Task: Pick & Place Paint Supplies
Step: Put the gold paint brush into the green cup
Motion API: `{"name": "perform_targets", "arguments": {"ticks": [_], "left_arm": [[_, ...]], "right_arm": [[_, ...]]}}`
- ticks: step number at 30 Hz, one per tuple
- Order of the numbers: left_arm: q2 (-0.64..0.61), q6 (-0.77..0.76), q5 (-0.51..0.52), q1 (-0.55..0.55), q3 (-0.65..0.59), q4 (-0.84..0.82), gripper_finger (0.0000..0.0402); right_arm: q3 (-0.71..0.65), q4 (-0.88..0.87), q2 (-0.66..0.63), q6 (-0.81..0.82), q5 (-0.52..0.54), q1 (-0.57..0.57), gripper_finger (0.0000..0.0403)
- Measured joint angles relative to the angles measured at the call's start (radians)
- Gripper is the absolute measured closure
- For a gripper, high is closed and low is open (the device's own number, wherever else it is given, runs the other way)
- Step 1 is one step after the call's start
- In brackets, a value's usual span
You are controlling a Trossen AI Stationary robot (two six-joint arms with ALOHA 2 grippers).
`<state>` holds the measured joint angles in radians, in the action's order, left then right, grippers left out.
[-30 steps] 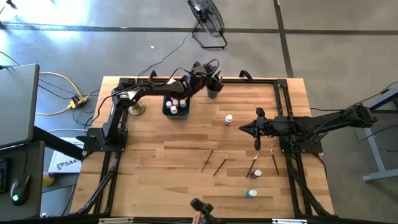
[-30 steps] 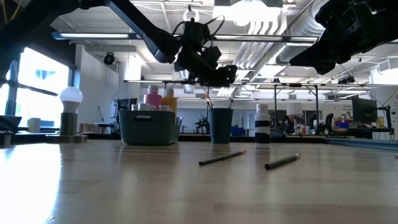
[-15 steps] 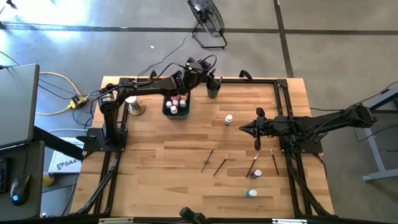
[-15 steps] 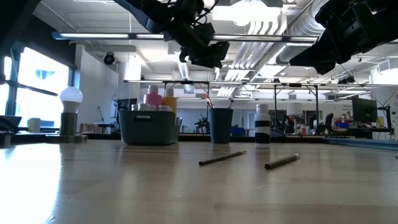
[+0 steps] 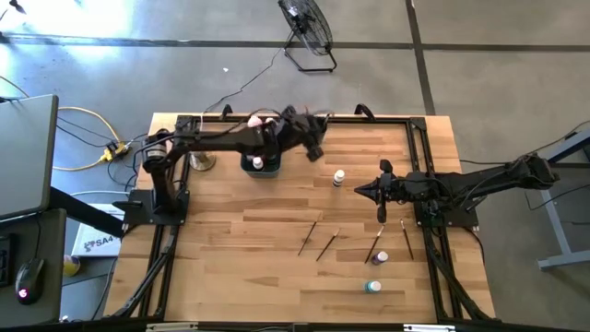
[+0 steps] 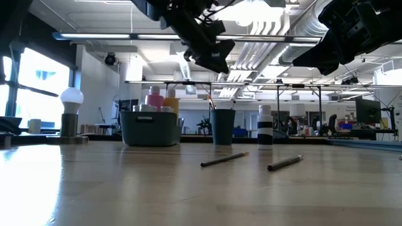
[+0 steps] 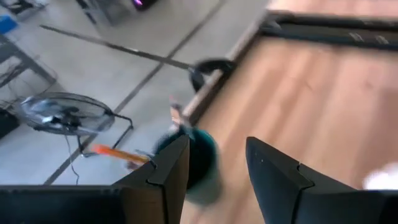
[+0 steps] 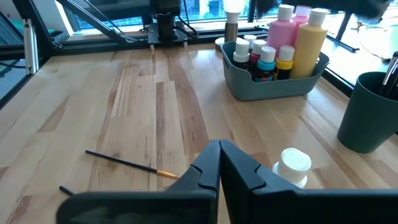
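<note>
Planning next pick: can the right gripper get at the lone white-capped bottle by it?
Probably yes: the small bottle stands alone on bare wood near the shut right gripper, with nothing between them.

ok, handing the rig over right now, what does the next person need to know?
Left gripper: open, empty, in the air near the cup.
Right gripper: shut, empty, parked above the table's right side.
Done: bin holds the pink bottle, the yellow bottle and several small ones; the cup has at least one brush in it.
Left: four brushes on the table, and three small bottles: one mid-table, two nearer the front.
</note>
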<state>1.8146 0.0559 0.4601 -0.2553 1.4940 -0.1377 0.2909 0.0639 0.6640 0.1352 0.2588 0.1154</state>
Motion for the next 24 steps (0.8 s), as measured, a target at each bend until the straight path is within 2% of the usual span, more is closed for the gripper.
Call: {"name": "perform_targets", "arguments": {"ticks": [7, 12, 18, 24], "left_arm": [[-0.009, -0.003, 0.084, 0.124, 0.0, -0.091, 0.0247], [-0.011, -0.07, 0.121, 0.2, 0.0, -0.099, 0.0247], [-0.011, -0.198, 0.127, 0.26, 0.0, -0.102, 0.0247], [-0.011, -0.393, 0.126, 0.293, 0.0, -0.102, 0.0247]], "right_arm": [[0.0, -0.001, 0.0, 0.0, -0.009, 0.0, 0.0401], [0.0, -0.006, 0.0, 0.001, -0.1, 0.0, 0.0401], [0.0, -0.009, 0.0, 0.0, -0.124, 0.0, 0.0401], [0.0, -0.012, 0.0, 0.0, -0.124, 0.0, 0.0401]]}}
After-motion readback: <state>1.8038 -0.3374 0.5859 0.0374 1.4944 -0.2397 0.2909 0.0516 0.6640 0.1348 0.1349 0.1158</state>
